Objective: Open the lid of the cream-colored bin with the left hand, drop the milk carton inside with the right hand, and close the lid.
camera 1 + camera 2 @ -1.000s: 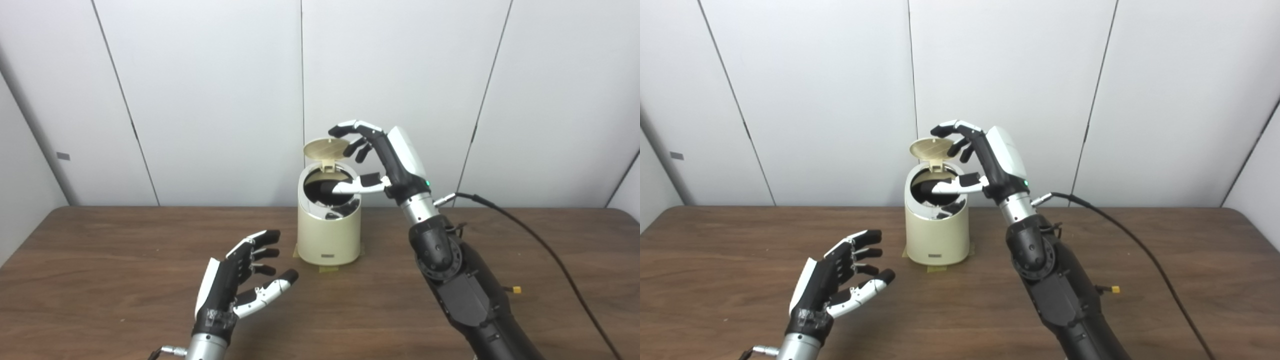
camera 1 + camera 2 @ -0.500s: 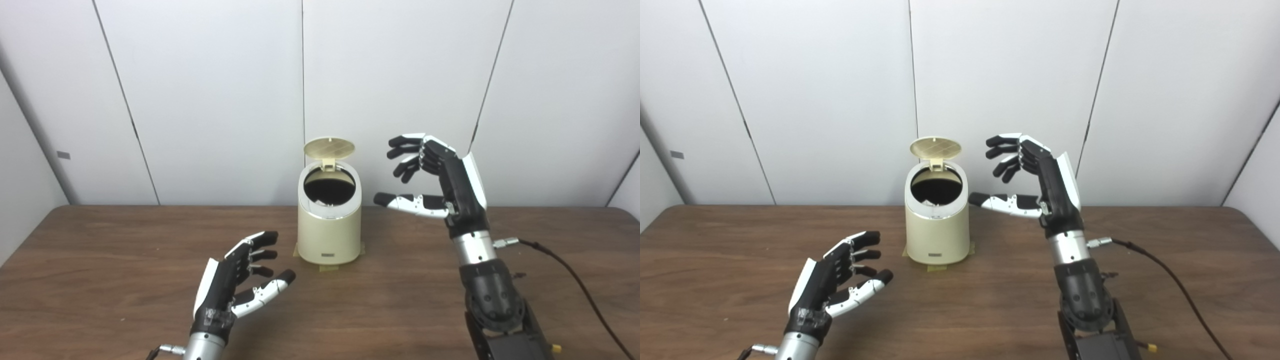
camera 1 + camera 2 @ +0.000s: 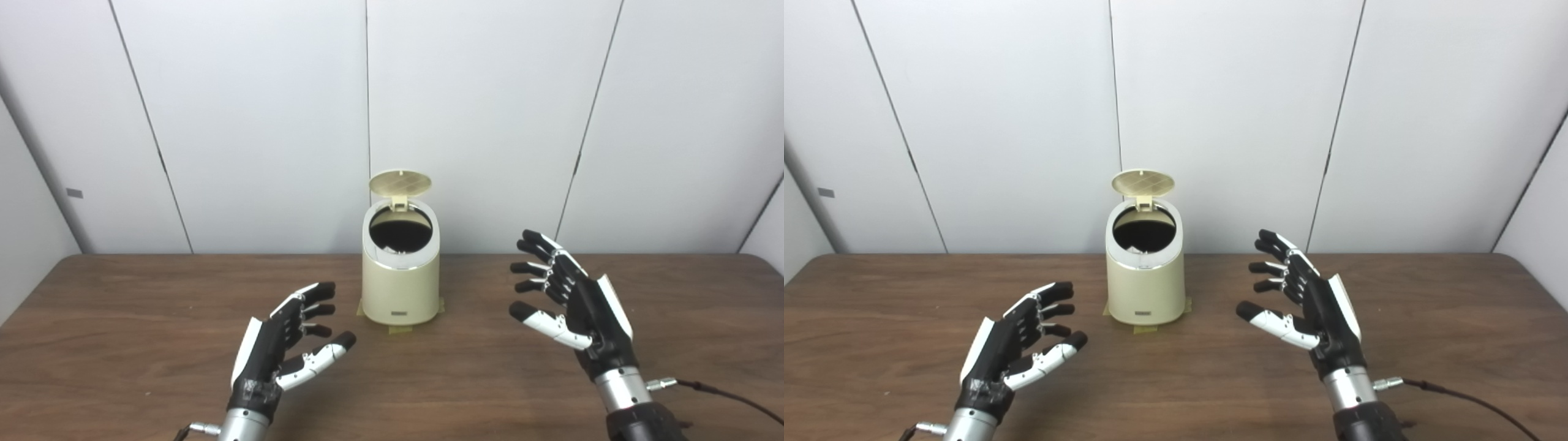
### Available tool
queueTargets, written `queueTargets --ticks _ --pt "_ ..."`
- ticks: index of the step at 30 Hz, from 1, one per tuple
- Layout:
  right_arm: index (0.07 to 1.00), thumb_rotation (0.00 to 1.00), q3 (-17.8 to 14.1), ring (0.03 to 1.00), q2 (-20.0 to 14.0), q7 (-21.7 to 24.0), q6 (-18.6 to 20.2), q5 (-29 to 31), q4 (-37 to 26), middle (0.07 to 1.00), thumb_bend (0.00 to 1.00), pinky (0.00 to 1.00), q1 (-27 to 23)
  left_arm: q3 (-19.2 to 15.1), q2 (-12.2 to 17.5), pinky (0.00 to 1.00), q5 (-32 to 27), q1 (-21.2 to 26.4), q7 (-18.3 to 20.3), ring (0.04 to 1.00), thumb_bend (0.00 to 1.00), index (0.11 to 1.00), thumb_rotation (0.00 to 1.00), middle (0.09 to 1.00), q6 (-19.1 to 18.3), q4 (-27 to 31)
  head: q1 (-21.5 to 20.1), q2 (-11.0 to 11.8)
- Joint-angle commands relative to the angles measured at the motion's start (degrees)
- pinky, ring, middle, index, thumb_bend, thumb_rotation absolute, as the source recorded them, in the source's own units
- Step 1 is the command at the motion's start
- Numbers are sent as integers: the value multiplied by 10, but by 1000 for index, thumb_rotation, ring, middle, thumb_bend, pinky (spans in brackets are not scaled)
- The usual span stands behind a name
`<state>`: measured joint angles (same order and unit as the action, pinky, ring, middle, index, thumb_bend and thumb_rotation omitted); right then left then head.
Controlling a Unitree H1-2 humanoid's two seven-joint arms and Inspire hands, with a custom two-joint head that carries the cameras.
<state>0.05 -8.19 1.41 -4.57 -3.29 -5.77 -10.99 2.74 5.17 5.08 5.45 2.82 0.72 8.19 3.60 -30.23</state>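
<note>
The cream-colored bin (image 3: 400,288) stands at the middle of the table near the back wall. Its round lid (image 3: 400,182) is tipped up and back on its hinge, so the dark opening (image 3: 400,234) shows. A small pale bit lies just inside the rim; the milk carton is otherwise hidden. My left hand (image 3: 282,346) hovers low, in front of the bin and to its left, open and holding nothing. To the right of the bin my right hand (image 3: 572,306) is also open and holds nothing, its palm turned toward the bin.
The brown wooden table (image 3: 122,343) runs the full width of the view. Tape patches (image 3: 401,329) sit under the bin's base. A black cable (image 3: 729,397) trails from my right wrist. White wall panels (image 3: 245,110) stand close behind the bin.
My right hand pulled back from over the bin's opening, swung right and came down low toward the table's front. The lid stayed up. My left hand barely moved.
</note>
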Motion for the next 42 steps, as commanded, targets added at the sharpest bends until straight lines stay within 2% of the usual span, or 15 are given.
queueTargets --ticks 1,2,4,5,9,14,18,25,29,33,42 --pt "874 491 -2 759 7 -1 -34 10 -12 865 825 612 -10 -3 7 671 0 21 2 817 760 866 314 863 16 18 2 -1" --pt "876 488 -2 761 9 0 -37 11 -10 869 825 615 -8 -2 8 700 4 22 2 834 778 885 338 875 13 20 2 -1" --pt "878 491 -2 767 13 -1 -40 10 -9 874 822 623 -3 -2 11 819 8 26 2 877 817 925 378 906 12 21 5 -1" --pt "878 489 -3 767 16 -2 -41 10 -9 874 821 623 -1 -1 13 840 8 30 4 892 831 941 384 919 9 21 6 -1" --pt "883 485 -8 793 20 0 -45 23 -2 886 824 630 5 3 29 885 11 66 19 986 892 997 380 994 6 21 8 1" --pt "886 493 -12 800 18 2 -58 27 15 896 820 632 10 1 41 917 19 123 30 1000 930 1000 343 1000 -33 29 9 10" --pt "886 503 -15 797 17 1 -58 26 19 902 833 618 12 8 59 950 43 193 40 1000 944 1000 331 1000 -68 19 11 17" --pt "884 489 -17 776 21 -4 -56 21 21 896 843 609 9 19 69 911 78 287 47 1000 991 1000 353 1000 -113 -21 6 21" --pt "881 494 -16 768 22 -3 -62 19 22 892 836 599 9 49 80 872 129 326 45 1000 982 1000 371 1000 -103 -64 4 22" --pt "883 484 -16 775 23 1 -63 28 21 901 843 597 9 72 83 874 166 370 48 995 995 1000 388 1000 -115 -107 2 24" --pt "866 507 -12 757 35 -6 -63 14 14 883 847 581 8 91 80 880 192 430 50 1000 990 1000 363 1000 -103 -187 -9 29"
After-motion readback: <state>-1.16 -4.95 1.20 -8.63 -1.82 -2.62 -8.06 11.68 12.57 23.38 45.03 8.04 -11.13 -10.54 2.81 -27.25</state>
